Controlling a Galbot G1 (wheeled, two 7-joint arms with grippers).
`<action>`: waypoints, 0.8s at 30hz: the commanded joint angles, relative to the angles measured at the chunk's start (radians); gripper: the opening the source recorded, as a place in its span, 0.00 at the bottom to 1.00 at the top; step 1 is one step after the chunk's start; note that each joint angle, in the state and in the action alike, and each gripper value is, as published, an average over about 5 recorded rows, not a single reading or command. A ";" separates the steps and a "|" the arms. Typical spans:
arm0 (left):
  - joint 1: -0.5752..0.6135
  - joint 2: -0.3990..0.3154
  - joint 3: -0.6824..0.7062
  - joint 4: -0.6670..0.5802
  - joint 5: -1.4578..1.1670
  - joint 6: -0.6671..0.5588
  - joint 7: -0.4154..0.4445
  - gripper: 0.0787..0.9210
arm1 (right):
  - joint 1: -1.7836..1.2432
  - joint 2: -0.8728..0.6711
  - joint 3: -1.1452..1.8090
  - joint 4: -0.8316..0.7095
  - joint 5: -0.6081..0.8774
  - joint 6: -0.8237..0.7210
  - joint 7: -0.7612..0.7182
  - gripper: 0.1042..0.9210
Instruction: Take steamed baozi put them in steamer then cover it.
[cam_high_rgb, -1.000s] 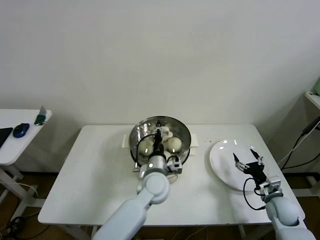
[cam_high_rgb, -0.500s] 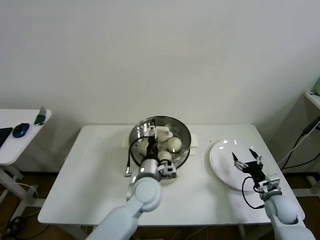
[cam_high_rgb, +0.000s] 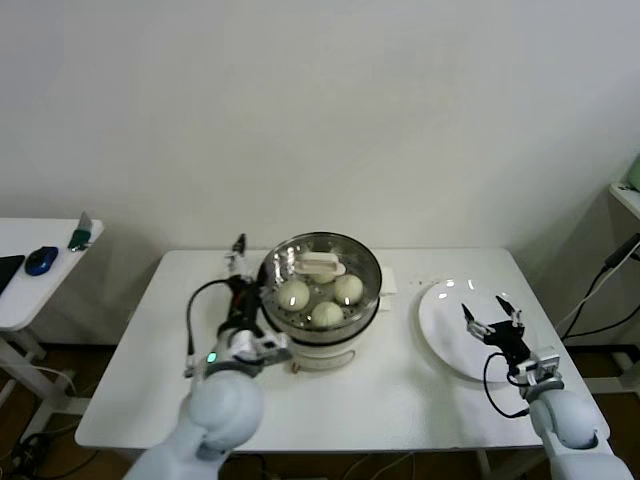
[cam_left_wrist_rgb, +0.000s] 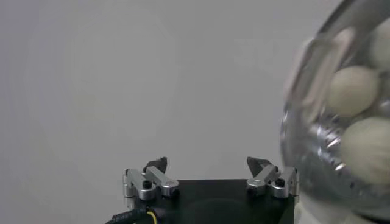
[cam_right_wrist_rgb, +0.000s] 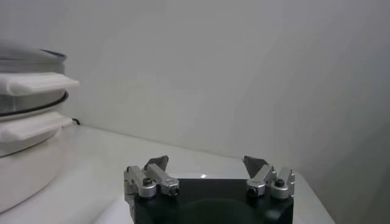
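The steamer (cam_high_rgb: 320, 340), a shiny steel pot on a white base, stands at the table's middle with a glass lid and its white handle (cam_high_rgb: 318, 264) on top. Three cream-white baozi (cam_high_rgb: 294, 294) show through the lid; a fourth is partly hidden under the handle. My left gripper (cam_high_rgb: 238, 252) is open and empty just left of the steamer. In the left wrist view the gripper (cam_left_wrist_rgb: 207, 165) has the lidded steamer (cam_left_wrist_rgb: 304, 158) with baozi (cam_left_wrist_rgb: 352, 90) beside it. My right gripper (cam_high_rgb: 492, 320) is open and empty over the white plate (cam_high_rgb: 445, 305); its wrist view (cam_right_wrist_rgb: 206, 163) shows the steamer (cam_right_wrist_rgb: 24, 128) farther off.
The white plate lies at the table's right, about midway between the front and back edges. A side table at the far left holds a blue mouse (cam_high_rgb: 41, 260). A shelf and cables (cam_high_rgb: 600, 290) stand at the far right.
My left gripper has drawn back from above the steamer's lid handle to the pot's left side. The lid stays on the steamer. The right arm has hardly moved.
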 joint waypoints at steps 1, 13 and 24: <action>0.347 0.006 -0.539 -0.096 -0.865 -0.516 -0.275 0.88 | -0.018 0.005 0.001 0.042 0.005 0.005 -0.002 0.88; 0.445 -0.190 -0.644 0.100 -1.100 -0.815 -0.256 0.88 | -0.036 0.035 -0.006 0.093 0.002 0.027 -0.017 0.88; 0.418 -0.193 -0.625 0.121 -1.080 -0.800 -0.232 0.88 | -0.030 0.031 -0.006 0.087 0.003 0.041 -0.022 0.88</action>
